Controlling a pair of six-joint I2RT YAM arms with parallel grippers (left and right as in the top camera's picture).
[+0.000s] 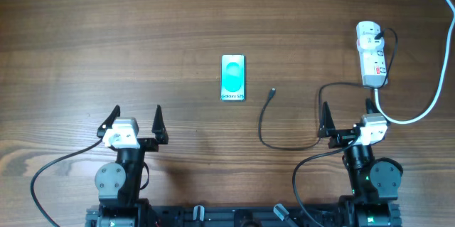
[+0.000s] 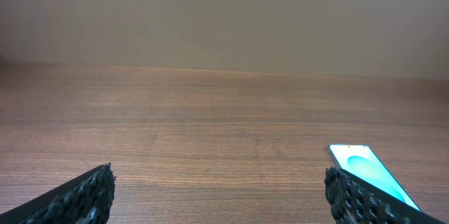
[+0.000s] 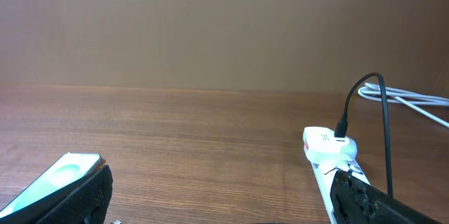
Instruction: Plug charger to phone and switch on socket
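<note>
The phone (image 1: 233,77) lies flat at mid-table, its cyan screen up; it also shows in the left wrist view (image 2: 365,168) and the right wrist view (image 3: 59,175). The thin black charger cable (image 1: 264,127) loops right of the phone, its plug tip (image 1: 273,92) free on the wood. The white socket strip (image 1: 371,53) lies at the right rear with a white adapter plugged in; it also shows in the right wrist view (image 3: 330,150). My left gripper (image 1: 135,122) is open and empty at the front left. My right gripper (image 1: 348,113) is open and empty in front of the strip.
A thick white cord (image 1: 434,77) runs from the strip along the right edge to the far corner. The black cable passes under the right gripper. The table's far edge meets a plain wall (image 2: 224,20).
</note>
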